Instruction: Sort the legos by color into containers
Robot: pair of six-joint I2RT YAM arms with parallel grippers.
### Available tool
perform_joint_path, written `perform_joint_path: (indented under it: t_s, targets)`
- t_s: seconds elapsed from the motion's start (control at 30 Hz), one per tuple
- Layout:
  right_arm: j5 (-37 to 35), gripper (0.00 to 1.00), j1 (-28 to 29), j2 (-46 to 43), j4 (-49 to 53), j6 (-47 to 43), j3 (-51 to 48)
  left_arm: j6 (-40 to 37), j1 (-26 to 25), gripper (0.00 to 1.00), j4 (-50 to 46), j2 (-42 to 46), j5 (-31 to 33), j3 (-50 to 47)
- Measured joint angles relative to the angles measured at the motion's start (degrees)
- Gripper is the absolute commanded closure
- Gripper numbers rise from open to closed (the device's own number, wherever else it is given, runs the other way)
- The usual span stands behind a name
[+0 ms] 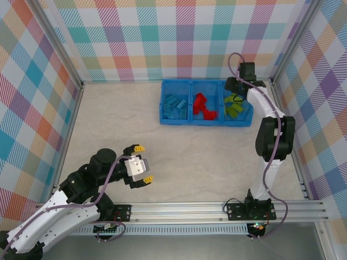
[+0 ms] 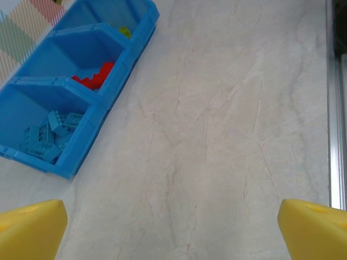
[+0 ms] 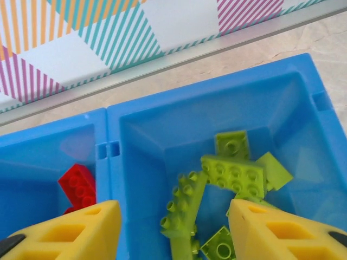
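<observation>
The containers are one blue tray (image 1: pixel 206 123) of three joined compartments at the back of the table. Blue legos (image 1: pixel 174 104) lie in its left compartment, red legos (image 1: pixel 203 106) in the middle one, lime green legos (image 1: pixel 234 107) in the right one. My right gripper (image 1: pixel 234 92) hangs over the right compartment. In the right wrist view it (image 3: pixel 173 227) is open, and a long green brick (image 3: pixel 184 211) leans on the heap between the fingers, touching neither. My left gripper (image 1: pixel 143 163) is open and holds nothing, high over bare table at the front left.
An aluminium rail (image 1: pixel 217 208) runs along the near edge, and frame posts with checkered walls close in the other sides. The marbled tabletop (image 2: pixel 217 135) stretches bare between my left gripper (image 2: pixel 173 227) and the tray (image 2: pixel 87 141).
</observation>
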State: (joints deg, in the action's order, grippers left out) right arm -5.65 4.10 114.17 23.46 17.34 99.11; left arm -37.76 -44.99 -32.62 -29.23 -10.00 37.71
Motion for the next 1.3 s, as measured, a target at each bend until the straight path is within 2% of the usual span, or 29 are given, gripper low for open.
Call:
perform_joint_path:
  t_s: [0.07,0.17,0.33,0.4,0.53,0.7,0.87,0.97,1.1,1.3]
  targets:
    - [0.7,0.39,0.0,-0.9,0.2,0.5,-0.7,1.5,0.2,0.00,0.0,-1.1,1.2,0.1]
    - [2.2,0.29,0.0,-5.9,-0.4,1.2,-7.0,6.1,0.3,0.00,-0.5,-4.1,4.7,2.4]
    - [5.3,0.06,0.0,-22.6,-6.5,1.3,-24.3,18.2,0.3,0.00,2.1,-7.2,13.8,6.6]
    - [5.9,0.00,0.0,-29.7,-10.2,1.2,-31.2,23.0,0.3,0.00,4.0,-7.7,18.3,6.5]
    - [6.1,0.00,0.1,-42.1,-18.6,-0.3,-45.3,31.1,0.5,0.00,11.2,-7.8,28.8,2.3]
    - [2.9,0.00,0.1,-51.1,-28.2,-3.0,-62.3,33.9,1.2,0.00,24.0,-8.4,40.4,-10.1]
    - [-1.8,0.00,0.1,-49.0,-35.3,-7.5,-70.6,32.5,7.0,0.00,31.2,-12.4,45.1,-15.0]
    - [-4.0,0.00,0.1,-40.6,-45.7,-11.1,-72.0,31.9,14.2,0.00,37.7,-15.9,44.2,-15.1]
    - [-4.6,0.00,-0.5,-28.5,-55.8,-13.5,-72.1,32.4,22.4,0.00,46.4,-22.4,40.6,-16.9]
    - [-1.5,0.00,-2.8,-25.9,-69.3,-14.9,-78.4,34.2,33.7,0.00,57.3,-38.7,31.3,-17.1]
